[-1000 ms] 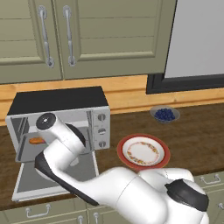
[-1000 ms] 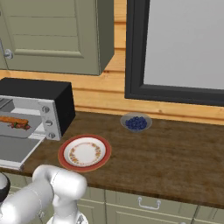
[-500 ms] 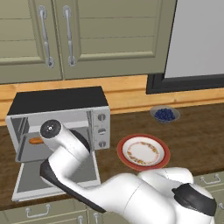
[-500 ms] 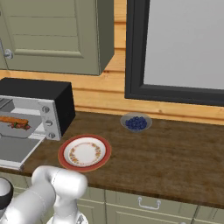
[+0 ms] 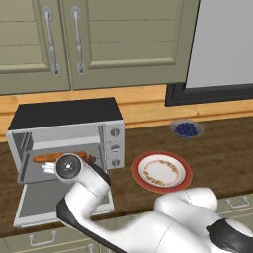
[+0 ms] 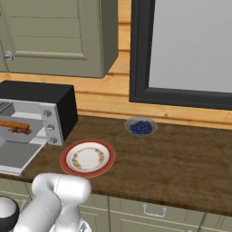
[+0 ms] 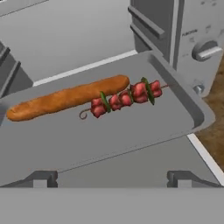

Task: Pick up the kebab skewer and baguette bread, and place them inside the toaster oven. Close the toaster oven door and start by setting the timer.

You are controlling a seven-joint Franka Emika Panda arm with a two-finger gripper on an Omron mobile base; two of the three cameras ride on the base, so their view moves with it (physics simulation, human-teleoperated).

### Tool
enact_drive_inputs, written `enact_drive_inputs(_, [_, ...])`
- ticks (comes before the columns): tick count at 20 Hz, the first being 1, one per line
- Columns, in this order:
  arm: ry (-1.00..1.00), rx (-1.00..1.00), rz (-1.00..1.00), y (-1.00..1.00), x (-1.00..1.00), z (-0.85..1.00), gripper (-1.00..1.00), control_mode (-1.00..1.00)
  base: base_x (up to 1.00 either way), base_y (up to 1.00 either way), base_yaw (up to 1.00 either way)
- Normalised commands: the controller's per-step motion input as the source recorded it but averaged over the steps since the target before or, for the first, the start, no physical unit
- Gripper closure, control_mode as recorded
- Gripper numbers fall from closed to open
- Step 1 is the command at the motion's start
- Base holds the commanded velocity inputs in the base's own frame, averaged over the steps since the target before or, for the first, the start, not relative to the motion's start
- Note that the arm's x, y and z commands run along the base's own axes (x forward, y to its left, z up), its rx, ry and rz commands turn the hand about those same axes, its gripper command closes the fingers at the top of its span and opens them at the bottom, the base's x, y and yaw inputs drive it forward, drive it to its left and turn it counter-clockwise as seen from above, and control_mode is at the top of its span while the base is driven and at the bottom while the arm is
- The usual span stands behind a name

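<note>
Baguette bread (image 7: 68, 97) and kebab skewer (image 7: 124, 97) lying lengthwise across toaster oven (image 5: 69, 136) tray, touching; toaster oven door (image 5: 54, 200) down; gripper (image 7: 111, 179) spread wide, empty.

A golden-orange baguette bread (image 7: 65, 98) beside a kebab skewer (image 7: 124, 98) of red meat chunks with green pieces, on a grey tray (image 7: 131, 131). Silver toaster oven (image 5: 66, 136) with a black top. Dark brown wood-grain surface (image 6: 181, 158). Red-rimmed white plate (image 5: 161, 171) with an orange floral ring. Blue berries in a grey bowl (image 5: 186, 129).
</note>
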Motion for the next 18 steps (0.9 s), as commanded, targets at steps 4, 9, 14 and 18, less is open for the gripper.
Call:
enact_drive_inputs(4, [-0.22,-0.11,0.17,0.09,-0.22,-0.02,-1.0,-1.0,0.0,0.0,0.0])
enact_drive_inputs(9, [-0.11,-0.05,0.06,0.17,-0.01,0.0,-1.0,-1.0,0.0,0.0,0.0])
enact_drive_inputs(14, [-0.05,-0.03,0.01,0.22,0.0,0.0,-1.0,-1.0,0.0,0.0,0.0])
enact_drive_inputs(18, [-0.03,-0.03,0.01,0.2,0.0,0.0,-1.0,-1.0,0.0,0.0,0.0])
